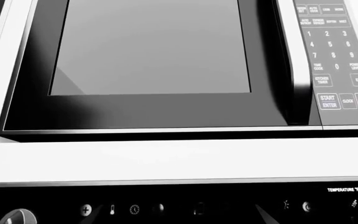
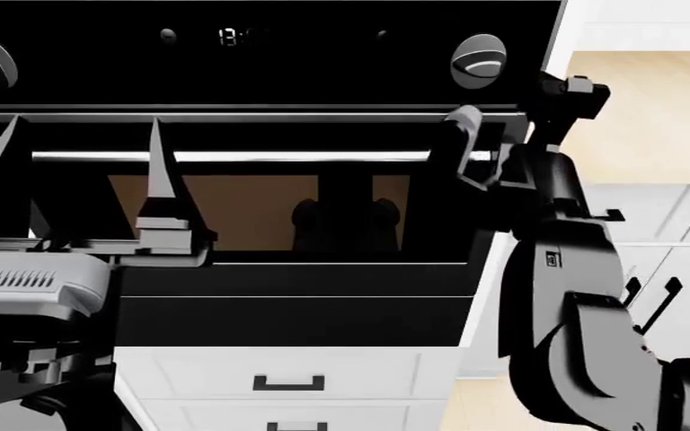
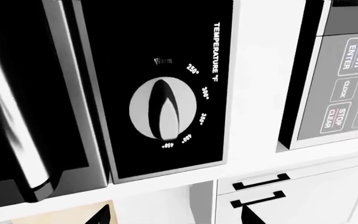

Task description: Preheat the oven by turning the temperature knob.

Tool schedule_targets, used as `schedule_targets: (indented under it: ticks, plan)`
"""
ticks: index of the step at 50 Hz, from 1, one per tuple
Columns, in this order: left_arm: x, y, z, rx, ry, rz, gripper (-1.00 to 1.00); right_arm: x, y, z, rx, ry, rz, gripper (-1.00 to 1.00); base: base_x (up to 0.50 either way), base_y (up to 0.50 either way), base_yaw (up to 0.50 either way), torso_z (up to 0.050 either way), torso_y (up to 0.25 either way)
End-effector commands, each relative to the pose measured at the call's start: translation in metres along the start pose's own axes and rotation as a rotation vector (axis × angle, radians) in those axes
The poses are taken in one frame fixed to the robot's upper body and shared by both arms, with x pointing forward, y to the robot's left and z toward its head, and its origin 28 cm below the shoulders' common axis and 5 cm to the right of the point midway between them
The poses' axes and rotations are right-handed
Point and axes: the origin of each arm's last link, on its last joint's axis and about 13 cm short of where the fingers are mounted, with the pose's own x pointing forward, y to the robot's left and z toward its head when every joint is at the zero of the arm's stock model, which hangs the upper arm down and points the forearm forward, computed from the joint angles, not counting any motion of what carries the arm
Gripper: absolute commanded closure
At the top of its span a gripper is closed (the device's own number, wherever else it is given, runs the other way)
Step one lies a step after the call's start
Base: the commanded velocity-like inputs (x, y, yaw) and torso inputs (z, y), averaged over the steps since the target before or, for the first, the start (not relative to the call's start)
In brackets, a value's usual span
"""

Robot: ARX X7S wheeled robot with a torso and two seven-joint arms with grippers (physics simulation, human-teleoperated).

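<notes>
Glossy black fills your head view: the oven [image 2: 273,296], its silver bar handle [image 2: 261,156] running across above the brown window. Over it sits a microwave [image 1: 148,65] with its keypad on the right. Your left gripper [image 2: 82,180] points at the door with its fingers spread apart. The right gripper [image 2: 465,144] is up by the handle's right end; whether its fingers are parted, you cannot tell. The temperature knob [image 3: 163,114] sits at the panel's right end, just above it.

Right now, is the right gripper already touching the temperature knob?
No. In the head view the right gripper sits below the temperature knob, in front of the oven's handle bar, with a clear gap of black panel between them.
</notes>
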Motion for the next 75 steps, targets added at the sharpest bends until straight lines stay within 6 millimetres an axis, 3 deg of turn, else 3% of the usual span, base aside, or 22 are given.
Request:
schedule_targets:
  ticks: [1, 13, 37, 62, 75]
  plan:
    - [0.001, 0.001, -0.002, 0.0, 0.003, 0.002, -1.0, 0.012, -0.003, 0.0, -0.024, 0.013, 0.015, -1.0, 0.0, 0.0, 0.0, 0.0, 0.0]
    - [0.002, 0.001, -0.001, -0.003, 0.003, 0.005, -1.0, 0.017, -0.011, 0.002, -0.044, 0.012, 0.008, -1.0, 0.0, 0.0, 0.0, 0.0, 0.0]
    - [0.001, 0.003, 0.003, -0.01, -0.001, 0.01, -1.0, 0.022, -0.044, 0.013, -0.114, -0.016, -0.018, -1.0, 0.0, 0.0, 0.0, 0.0, 0.0]
    - [0.002, 0.002, 0.0, -0.008, 0.004, 0.011, -1.0, 0.037, -0.044, 0.02, -0.092, -0.055, -0.028, -1.0, 0.0, 0.0, 0.0, 0.0, 0.0]
    - [0.003, 0.003, -0.005, -0.002, 0.018, 0.01, -1.0, 0.054, -0.025, 0.022, -0.091, -0.079, 0.001, -1.0, 0.0, 0.0, 0.0, 0.0, 0.0]
